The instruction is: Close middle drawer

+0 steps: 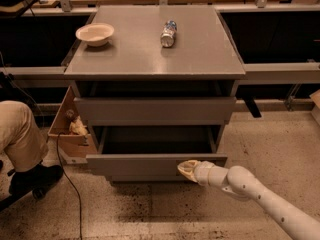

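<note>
The middle drawer (140, 165) of the grey cabinet (155, 49) is pulled out part way, and its dark tray is open to view. Its flat grey front faces me. The drawer above it (155, 110) is also pulled out part way. The lowest drawer is hidden under the open one. My gripper (186, 168) is at the right part of the middle drawer's front, with its pale tip touching the front. The fingers are together and hold nothing. My white arm (250, 189) comes in from the lower right.
A white bowl (95, 34) and a lying can (169, 33) are on the cabinet top. A person's leg and shoe (22, 149) are at the left, beside a wooden box (70, 126) and a black cable (67, 184). Speckled floor lies in front.
</note>
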You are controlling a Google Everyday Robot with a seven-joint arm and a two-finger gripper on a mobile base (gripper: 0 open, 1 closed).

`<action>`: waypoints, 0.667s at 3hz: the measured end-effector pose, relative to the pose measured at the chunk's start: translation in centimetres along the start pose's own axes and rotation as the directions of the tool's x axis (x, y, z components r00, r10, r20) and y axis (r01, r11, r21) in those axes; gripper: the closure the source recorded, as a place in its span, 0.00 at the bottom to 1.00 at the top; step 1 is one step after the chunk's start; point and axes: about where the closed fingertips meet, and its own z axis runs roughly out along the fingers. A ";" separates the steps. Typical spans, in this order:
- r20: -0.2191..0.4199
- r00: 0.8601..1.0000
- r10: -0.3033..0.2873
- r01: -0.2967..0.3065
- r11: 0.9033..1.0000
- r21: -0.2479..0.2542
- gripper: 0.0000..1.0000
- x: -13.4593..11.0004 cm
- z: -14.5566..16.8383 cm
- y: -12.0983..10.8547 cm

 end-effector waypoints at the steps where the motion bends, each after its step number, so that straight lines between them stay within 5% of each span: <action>1: 0.038 0.999 -0.020 0.020 1.000 0.018 1.00 -0.9 1.5 -1.9; 2: 0.074 0.996 -0.041 0.039 0.999 0.022 1.00 -2.1 3.3 -3.0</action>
